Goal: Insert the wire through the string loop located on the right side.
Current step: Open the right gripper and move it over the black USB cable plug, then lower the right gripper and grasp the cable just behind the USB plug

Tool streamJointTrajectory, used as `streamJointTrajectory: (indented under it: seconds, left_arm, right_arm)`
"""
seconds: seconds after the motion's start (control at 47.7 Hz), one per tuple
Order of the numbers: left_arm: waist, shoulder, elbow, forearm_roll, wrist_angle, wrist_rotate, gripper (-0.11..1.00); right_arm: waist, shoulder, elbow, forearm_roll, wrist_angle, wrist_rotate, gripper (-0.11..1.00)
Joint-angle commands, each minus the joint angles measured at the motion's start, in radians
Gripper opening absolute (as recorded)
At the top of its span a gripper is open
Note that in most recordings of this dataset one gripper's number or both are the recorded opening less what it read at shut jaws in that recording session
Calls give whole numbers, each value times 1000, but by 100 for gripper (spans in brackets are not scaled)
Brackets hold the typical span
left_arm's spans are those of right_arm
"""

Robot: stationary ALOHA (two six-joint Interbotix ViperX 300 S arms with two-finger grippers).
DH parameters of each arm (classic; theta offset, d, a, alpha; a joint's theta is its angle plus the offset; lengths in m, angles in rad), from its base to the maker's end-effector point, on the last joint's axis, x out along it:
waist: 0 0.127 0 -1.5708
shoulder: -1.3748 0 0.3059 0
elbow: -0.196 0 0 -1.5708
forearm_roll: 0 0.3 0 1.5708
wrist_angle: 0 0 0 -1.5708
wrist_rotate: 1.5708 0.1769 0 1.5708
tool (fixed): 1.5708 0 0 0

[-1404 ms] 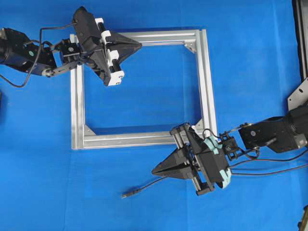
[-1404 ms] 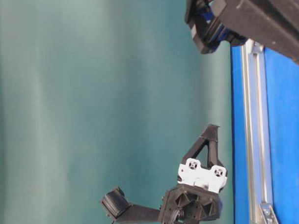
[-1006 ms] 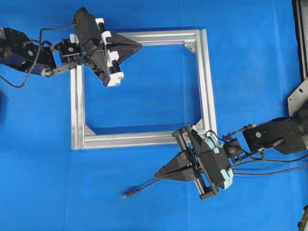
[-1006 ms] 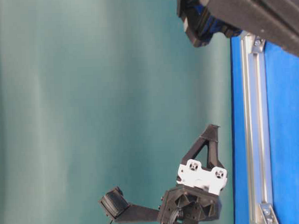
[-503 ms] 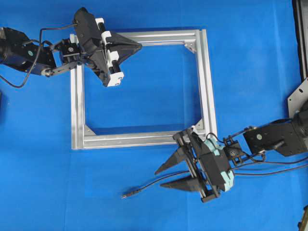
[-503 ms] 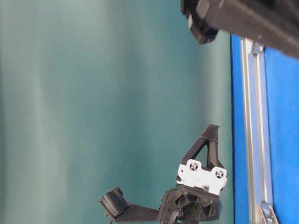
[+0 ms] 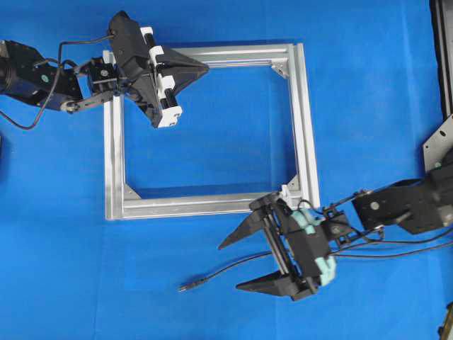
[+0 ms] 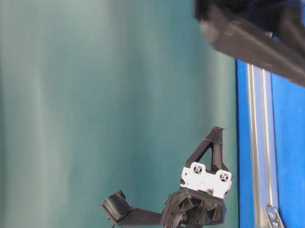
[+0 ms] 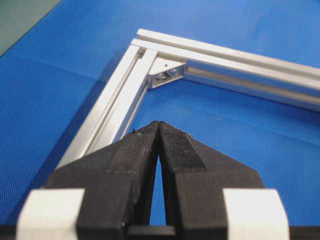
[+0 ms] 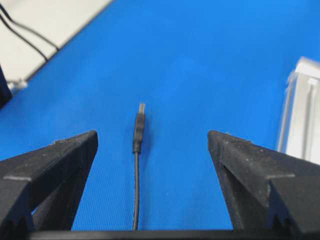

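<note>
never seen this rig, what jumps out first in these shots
A square silver frame lies on the blue mat. Below its lower right corner the right gripper stands wide open over the black wire, while the left gripper sits shut at the frame's upper left.

silver aluminium frame (image 7: 304, 120), blue mat (image 7: 368, 85), teal backdrop (image 8: 91, 96)

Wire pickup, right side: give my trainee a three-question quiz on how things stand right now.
1. True or false: the right gripper is shut on the wire.
2. Where does the wire's plug lie? A) inside the frame B) on the blue mat outside the frame C) in the left gripper
3. Fill in: the left gripper's jaws are ____.

Key: 1 false, its jaws stand open with the wire between them, untouched; 2 B; 3 shut.
</note>
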Motion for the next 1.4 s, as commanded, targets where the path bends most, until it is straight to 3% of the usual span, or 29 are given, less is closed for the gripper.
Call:
streamJointTrajectory:
  seconds: [0.0, 0.398, 0.985, 1.09, 1.279, 1.383]
  left_arm:
    - [2, -32, -12, 3, -3, 2, 0]
    - [3, -34, -9, 3, 5, 2, 0]
    - [2, -34, -8, 3, 15, 2, 0]
    - [5, -34, -8, 3, 15, 2, 0]
    - [9, -35, -6, 3, 15, 2, 0]
    - [9, -37, -3, 2, 15, 2, 0]
  right_arm:
    - [12, 15, -40, 8, -2, 0, 84]
    - [25, 170, -110, 81, 66, 11, 84]
    - [26, 181, -124, 81, 81, 9, 70]
    - [26, 189, -135, 78, 95, 2, 57]
    - [26, 190, -137, 71, 115, -2, 9]
    - [25, 192, -137, 72, 115, -2, -3]
